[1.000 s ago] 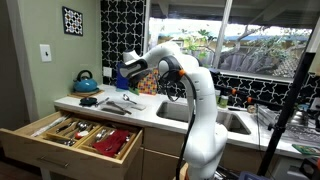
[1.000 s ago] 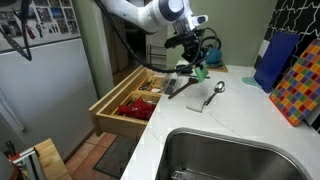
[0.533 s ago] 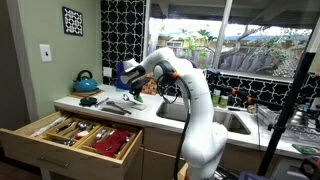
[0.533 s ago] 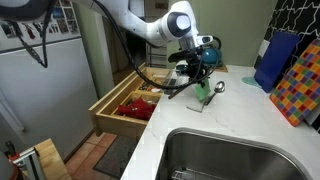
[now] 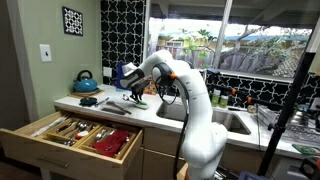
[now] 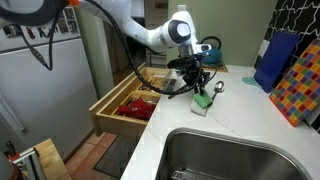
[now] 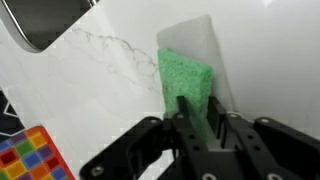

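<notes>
Low over the white tabletop (image 7: 95,95), my end effector (image 7: 200,104) stands narrowly parted, its fingers flanking the near end of the green sponge (image 7: 186,72). Whether they pinch it I cannot tell. The sponge lies on a grey mat (image 7: 195,35).

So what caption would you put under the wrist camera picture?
Gripper straddling a green sponge on the white marble counter, near the sink.
</notes>
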You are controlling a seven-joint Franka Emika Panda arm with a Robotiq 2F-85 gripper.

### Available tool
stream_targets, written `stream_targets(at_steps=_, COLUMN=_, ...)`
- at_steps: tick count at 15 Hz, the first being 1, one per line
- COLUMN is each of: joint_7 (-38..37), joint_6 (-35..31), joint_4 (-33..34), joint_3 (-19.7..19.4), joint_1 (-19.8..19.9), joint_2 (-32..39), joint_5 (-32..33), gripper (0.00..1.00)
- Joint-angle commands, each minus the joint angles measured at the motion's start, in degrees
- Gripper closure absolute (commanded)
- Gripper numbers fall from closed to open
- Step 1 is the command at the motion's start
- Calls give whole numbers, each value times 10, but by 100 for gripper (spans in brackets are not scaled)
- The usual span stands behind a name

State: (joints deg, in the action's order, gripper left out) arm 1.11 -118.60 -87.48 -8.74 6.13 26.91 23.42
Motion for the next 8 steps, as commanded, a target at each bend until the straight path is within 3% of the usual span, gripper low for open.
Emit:
stream_targets(at_steps=1, joint_7=7, joint_6=13, joint_4=8, joint_3=6, joint_1=1, joint_2=-7, joint_5=-27, gripper=40)
stream_targets(at_steps=3, joint_7=8, joint_6=26, joint_4=14, joint_3=8, joint_1=-2, joint_2=-16, joint_5=-36, gripper=27)
stream_targets(at_steps=6, joint_7=-31, joint_6=127, joint_4=50, joint_3=7, joint_1=-21, joint_2=-34, joint_5=-46, gripper=3)
stream_targets(at_steps=8, joint_7=-93, joint_6=224, joint_4=73, joint_3=-2, joint_1=-51, joint_2=-49, joint_5=-25, gripper=0)
